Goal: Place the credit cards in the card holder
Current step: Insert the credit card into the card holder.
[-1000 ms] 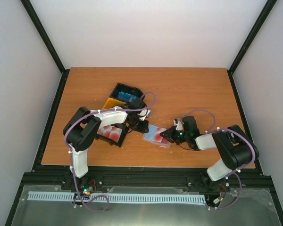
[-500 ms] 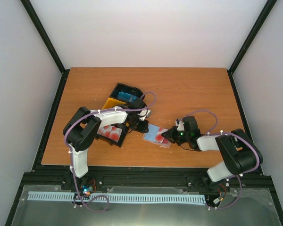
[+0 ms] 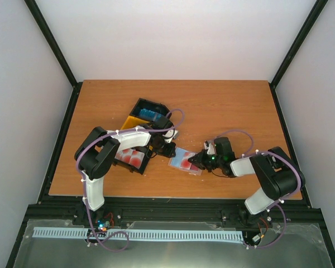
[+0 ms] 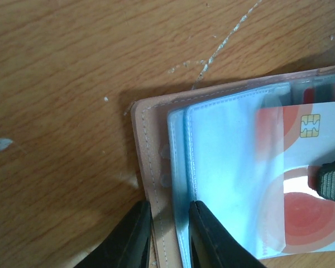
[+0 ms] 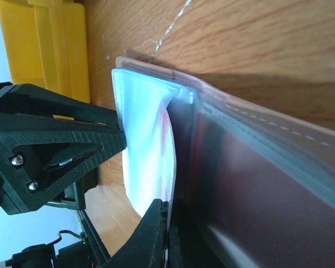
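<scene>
The card holder (image 3: 180,158) lies open on the table, tan cover (image 4: 148,145) underneath and clear sleeves (image 4: 229,167) on top. My left gripper (image 4: 168,207) is closed over its left edge, one finger (image 4: 135,237) against the cover and the other on the sleeves. A red-and-white credit card (image 4: 310,215) with a gold chip sits partly inside a sleeve. My right gripper (image 5: 168,205) is shut on that card's edge and shows as a dark tip (image 4: 332,181) in the left wrist view. Both grippers meet at the holder (image 3: 196,161).
A three-bin tray stands left of the holder: a black bin (image 3: 149,110) with blue cards, a yellow bin (image 3: 132,122), and a black bin (image 3: 129,157) with red cards under the left arm. The table's front edge (image 3: 173,195) is close by.
The right arm's elbow has swayed slightly and its gripper has edged a little left. The holder and left gripper have stayed put.
</scene>
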Robot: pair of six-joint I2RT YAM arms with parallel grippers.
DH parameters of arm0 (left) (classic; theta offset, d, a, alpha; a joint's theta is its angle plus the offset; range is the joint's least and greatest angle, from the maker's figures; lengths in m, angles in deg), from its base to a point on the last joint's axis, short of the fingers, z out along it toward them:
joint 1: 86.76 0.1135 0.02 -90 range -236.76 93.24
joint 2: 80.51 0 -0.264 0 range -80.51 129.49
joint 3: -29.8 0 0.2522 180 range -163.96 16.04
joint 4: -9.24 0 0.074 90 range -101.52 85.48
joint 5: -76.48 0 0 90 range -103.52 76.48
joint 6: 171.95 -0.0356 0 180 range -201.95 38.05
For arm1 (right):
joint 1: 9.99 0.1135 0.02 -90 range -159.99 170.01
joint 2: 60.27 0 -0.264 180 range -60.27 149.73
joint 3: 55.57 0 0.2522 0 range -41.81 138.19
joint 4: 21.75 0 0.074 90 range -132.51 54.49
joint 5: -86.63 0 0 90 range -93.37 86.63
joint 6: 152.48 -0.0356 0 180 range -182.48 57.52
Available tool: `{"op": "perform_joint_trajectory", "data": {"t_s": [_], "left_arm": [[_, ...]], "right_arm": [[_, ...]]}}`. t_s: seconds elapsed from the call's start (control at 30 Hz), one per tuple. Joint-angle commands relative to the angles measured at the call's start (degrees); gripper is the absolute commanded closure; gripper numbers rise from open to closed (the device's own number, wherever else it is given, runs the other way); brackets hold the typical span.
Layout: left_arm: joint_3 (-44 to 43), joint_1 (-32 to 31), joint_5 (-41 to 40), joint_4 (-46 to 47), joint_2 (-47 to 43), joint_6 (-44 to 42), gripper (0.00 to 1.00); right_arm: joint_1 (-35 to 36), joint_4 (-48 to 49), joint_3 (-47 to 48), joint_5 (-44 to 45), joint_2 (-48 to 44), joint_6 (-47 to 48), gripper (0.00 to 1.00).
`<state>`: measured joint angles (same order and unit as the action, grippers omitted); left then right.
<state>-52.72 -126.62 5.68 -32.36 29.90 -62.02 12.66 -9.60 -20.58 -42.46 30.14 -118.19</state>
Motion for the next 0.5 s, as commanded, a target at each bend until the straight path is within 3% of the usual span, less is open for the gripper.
{"op": "perform_joint_trajectory", "data": {"t_s": [0.0, 0.47], "left_arm": [[-0.24, -0.4, -0.04, -1.39, 2.25, 0.57, 0.78], [-0.16, -0.4, -0.45, -1.44, 1.93, 0.94, 0.82]], "right_arm": [[0.99, -3.25, 1.41, 1.53, 2.31, 2.55, 0.97], [4.37, 3.06, 4.92, 2.54, 8.61, -0.09, 0.97]]}}
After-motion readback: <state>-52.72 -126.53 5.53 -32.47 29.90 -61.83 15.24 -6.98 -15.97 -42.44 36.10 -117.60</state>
